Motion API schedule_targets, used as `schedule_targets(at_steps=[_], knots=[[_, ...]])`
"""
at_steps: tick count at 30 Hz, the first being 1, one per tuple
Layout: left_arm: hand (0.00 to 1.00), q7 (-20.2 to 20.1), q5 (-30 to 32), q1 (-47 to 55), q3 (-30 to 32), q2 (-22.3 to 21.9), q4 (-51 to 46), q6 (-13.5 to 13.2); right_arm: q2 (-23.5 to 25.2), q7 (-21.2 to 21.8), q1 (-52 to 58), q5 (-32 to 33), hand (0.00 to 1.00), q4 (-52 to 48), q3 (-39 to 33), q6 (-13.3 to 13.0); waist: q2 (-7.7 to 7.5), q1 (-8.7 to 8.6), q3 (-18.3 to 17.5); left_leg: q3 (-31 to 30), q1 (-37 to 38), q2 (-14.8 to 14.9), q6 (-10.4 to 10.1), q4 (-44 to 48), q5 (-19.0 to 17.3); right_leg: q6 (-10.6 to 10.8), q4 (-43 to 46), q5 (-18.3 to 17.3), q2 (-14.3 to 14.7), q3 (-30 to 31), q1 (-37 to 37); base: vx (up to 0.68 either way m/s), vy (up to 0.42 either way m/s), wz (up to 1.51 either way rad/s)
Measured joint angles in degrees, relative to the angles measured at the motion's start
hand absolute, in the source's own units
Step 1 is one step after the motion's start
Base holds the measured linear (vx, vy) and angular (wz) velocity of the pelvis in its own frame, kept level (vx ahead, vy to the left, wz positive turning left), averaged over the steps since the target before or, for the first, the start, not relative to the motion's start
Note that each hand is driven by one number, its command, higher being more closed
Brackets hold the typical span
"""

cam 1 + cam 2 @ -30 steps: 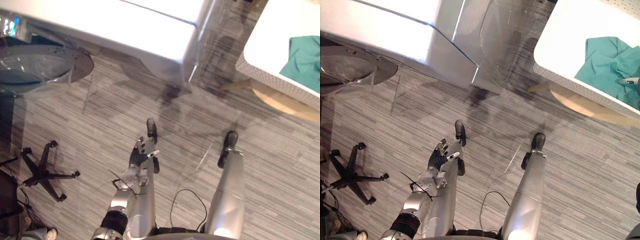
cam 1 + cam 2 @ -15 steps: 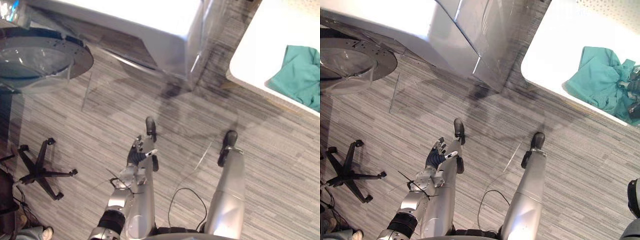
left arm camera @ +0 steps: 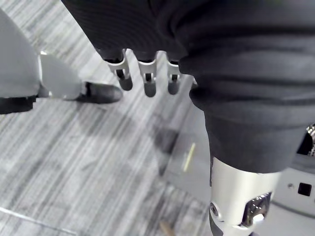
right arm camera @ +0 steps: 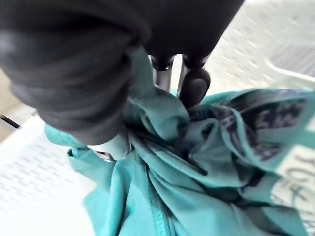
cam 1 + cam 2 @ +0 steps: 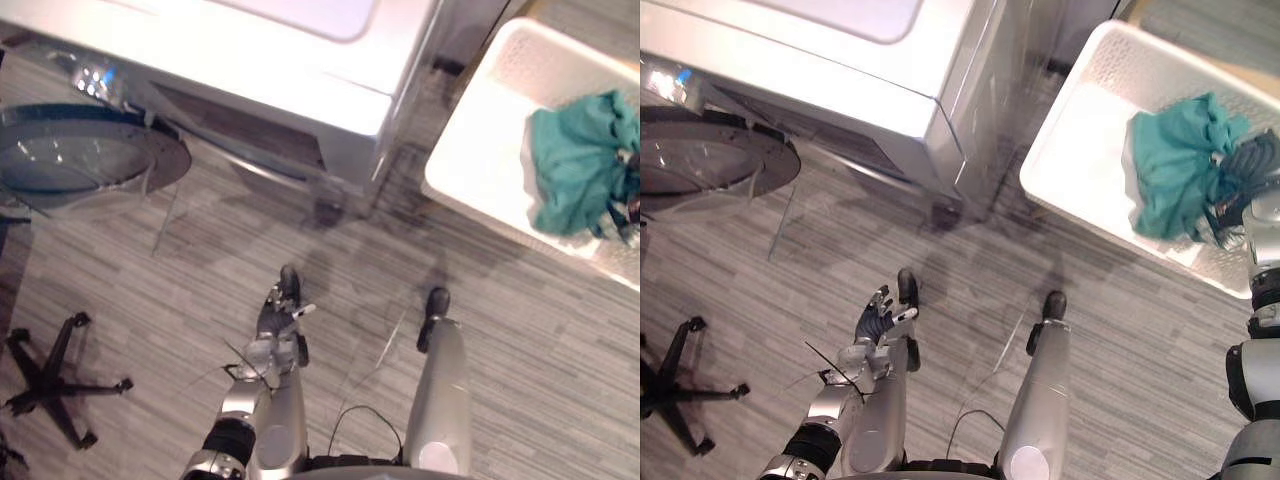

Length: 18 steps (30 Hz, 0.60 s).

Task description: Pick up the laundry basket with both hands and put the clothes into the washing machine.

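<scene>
Grey striped carpet floor (image 5: 180, 280) fills my head feed. The biggest thing on it is the white washing machine (image 5: 290, 60), running from 10 to 12 o'clock, seen from above with its top panel and front edge. Next is the white perforated laundry basket (image 5: 1080, 150) at 2 o'clock. It sits off the machine's right corner with a dark strip of floor between them, not touching. The machine's round glass door (image 5: 80, 165) is swung open and lies flat-on to me at 9 o'clock, well apart from the basket. The teal clothes (image 5: 1175, 160) are bunched in the right half of the basket, with some darker fabric mixed in at their far right edge. They are all inside the basket and none are at the drum. A black star-shaped chair base (image 5: 50, 385) stands on the carpet at 8 o'clock. My right hand (image 5: 1243, 183) is at 3 o'clock, sunk into the teal pile. The wrist feed shows cloth folded up close around it, and its fingers are closed on the cloth. My left hand (image 5: 876, 322) hangs low at 7 o'clock over bare carpet. It is loose and spread, holds nothing, and is far from the basket.
</scene>
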Motion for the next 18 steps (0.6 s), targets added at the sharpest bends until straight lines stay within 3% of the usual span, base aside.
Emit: schedule_targets(at_steps=[3, 8, 12, 18], knots=[[0.00, 0.07, 0.13, 0.23, 1.46, -0.46, 3.42, 0.03, 0.14, -1.75, 0.14, 1.98, 1.00, -7.04, -5.65, -0.16, -1.41, -0.30, -1.07, 0.36, 4.97, 0.24, -0.56, -2.28, 0.37, 0.01, -1.83, 0.00, 0.17, -0.95, 4.83, 0.10, -0.025, -0.05], [0.00, -0.04, 0.43, 2.35, 3.68, -0.81, 6.85, -0.02, 0.24, -3.82, 3.88, 2.71, 1.00, -17.98, -14.66, -1.92, -2.43, -0.36, -4.72, 0.44, 11.47, 0.54, -0.61, -5.34, 0.32, 0.12, -4.96, -0.07, 0.16, -3.14, 12.09, 0.09, -0.023, 0.02], [0.00, -0.15, 2.47, 5.19, 6.43, -0.57, 10.88, 0.48, 2.80, -4.06, 10.72, 3.74, 1.00, -28.64, -22.95, -3.84, -3.50, -0.30, -9.36, 0.94, 14.48, 0.93, -1.43, -5.41, -0.49, 0.34, -7.39, -0.22, 0.33, -4.48, 16.64, 0.05, -0.019, 0.02], [0.00, -0.83, 5.31, 9.15, 8.16, -1.23, 15.58, 1.80, 7.13, -4.05, 20.09, 3.87, 1.00, -36.95, -30.09, -5.25, -3.87, -0.30, -16.07, 1.54, 17.76, 1.35, -1.41, -5.59, -1.87, 1.25, -11.72, -0.01, 1.12, -4.90, 21.70, 0.03, 0.006, -0.04]])
